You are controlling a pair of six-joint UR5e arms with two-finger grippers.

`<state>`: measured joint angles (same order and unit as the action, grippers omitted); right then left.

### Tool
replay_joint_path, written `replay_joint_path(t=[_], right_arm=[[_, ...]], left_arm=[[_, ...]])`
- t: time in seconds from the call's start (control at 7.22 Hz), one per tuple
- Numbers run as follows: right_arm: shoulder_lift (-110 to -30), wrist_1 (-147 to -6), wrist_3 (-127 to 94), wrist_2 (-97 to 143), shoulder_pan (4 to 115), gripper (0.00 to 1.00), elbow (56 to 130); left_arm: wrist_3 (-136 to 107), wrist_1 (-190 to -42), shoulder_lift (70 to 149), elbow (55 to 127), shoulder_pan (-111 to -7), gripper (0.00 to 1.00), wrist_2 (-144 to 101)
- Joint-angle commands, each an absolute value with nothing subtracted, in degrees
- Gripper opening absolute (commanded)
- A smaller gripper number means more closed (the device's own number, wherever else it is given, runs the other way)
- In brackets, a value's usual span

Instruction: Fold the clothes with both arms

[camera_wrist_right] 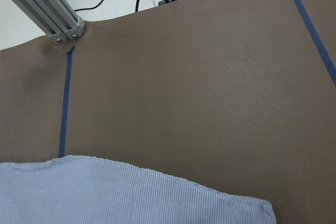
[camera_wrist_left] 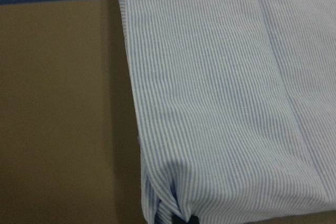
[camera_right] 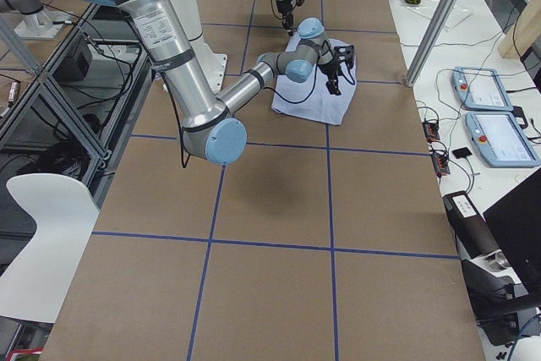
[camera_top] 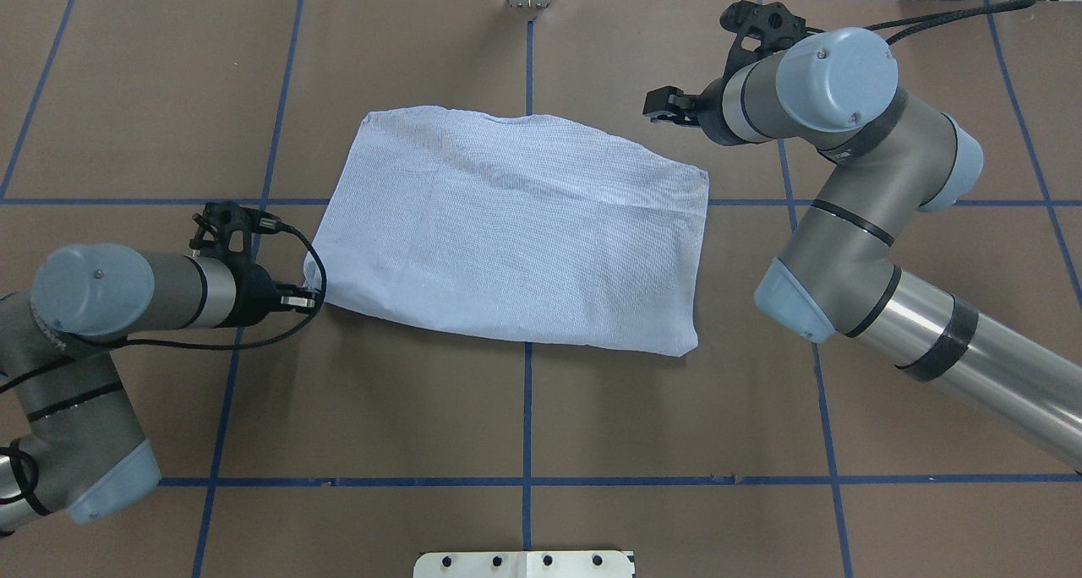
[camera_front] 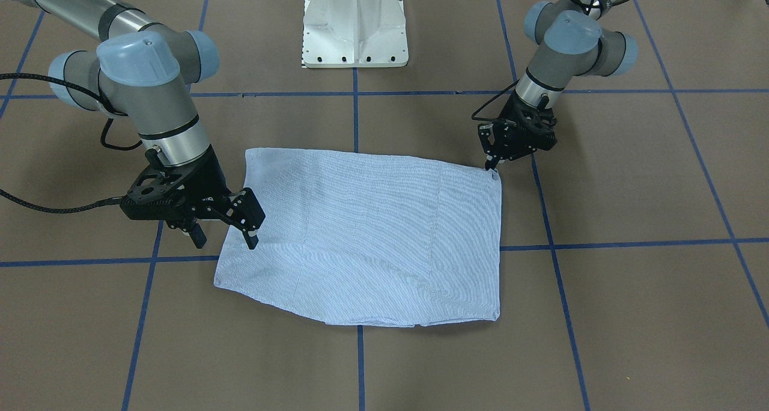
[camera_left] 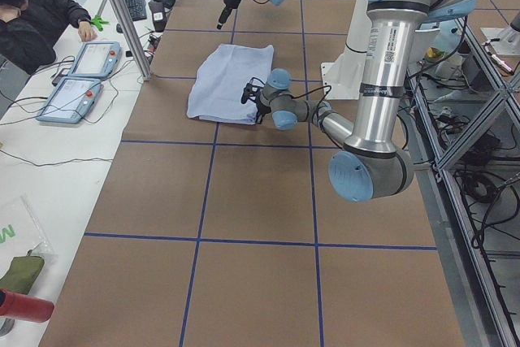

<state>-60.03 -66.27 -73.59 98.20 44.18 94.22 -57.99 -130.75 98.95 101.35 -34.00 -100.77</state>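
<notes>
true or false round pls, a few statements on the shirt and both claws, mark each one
1. The shirt lies folded into a rough rectangle on the table. True.
2. The right claw is clamped on the shirt. False: it is open and holds nothing.
3. The left claw is at a corner of the shirt. True: it pinches that corner, and the wrist view shows the cloth bunched there.
4. The collar and buttons show on top. False: only plain striped cloth shows.
5. The shirt lies clear of the blue tape lines. False: it covers parts of them.
</notes>
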Motion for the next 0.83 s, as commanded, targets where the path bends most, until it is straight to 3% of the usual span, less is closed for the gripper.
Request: replay_joint_path(t=[0.0, 0.69], right_arm=[[-59.94, -66.27, -73.65, 98.17, 43.86, 1.00, 94.22], [-59.59, -66.36, -74.44, 97.91, 42.89, 1.00, 95.18]], left_arm=[[-49.70, -130.25, 100.10, 97.07, -43.37, 0.00, -101.25], [-46.93, -131.48, 129.41, 62.11, -51.94, 0.00, -101.25]])
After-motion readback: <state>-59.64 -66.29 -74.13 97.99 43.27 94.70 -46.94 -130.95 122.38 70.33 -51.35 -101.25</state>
